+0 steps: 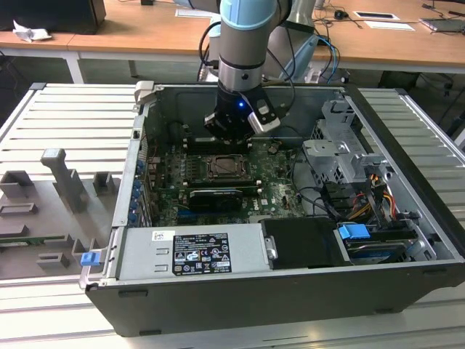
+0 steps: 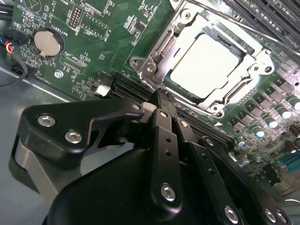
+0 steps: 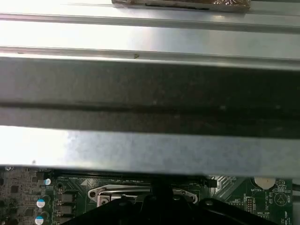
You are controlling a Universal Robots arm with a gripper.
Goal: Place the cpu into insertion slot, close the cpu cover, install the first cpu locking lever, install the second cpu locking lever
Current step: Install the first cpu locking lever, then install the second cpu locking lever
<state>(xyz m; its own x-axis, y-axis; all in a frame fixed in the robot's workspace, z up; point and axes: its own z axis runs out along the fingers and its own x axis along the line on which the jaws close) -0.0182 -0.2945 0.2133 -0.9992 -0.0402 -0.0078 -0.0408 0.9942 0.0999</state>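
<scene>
The cpu (image 2: 206,65) lies flat in the insertion slot (image 2: 140,63), its pale metal face showing through the cut-out of the cpu cover (image 2: 243,86), which is down over it. A thin lever rod (image 2: 163,43) runs along one side of the socket. My gripper (image 2: 159,96) is shut with nothing between its black fingers (image 2: 165,140), the tips just off a corner of the socket. In the exterior view the gripper (image 1: 231,139) hangs over the far edge of the insertion slot (image 1: 227,169). In the first wrist view the cpu cover (image 3: 123,192) peeks out under the case wall.
The green motherboard (image 1: 272,174) sits inside an open computer case (image 1: 218,298). Long black memory slots (image 2: 267,18) flank the socket and a coin battery (image 2: 47,43) lies nearby. Cables and a drive cage (image 1: 338,156) crowd the exterior view's right.
</scene>
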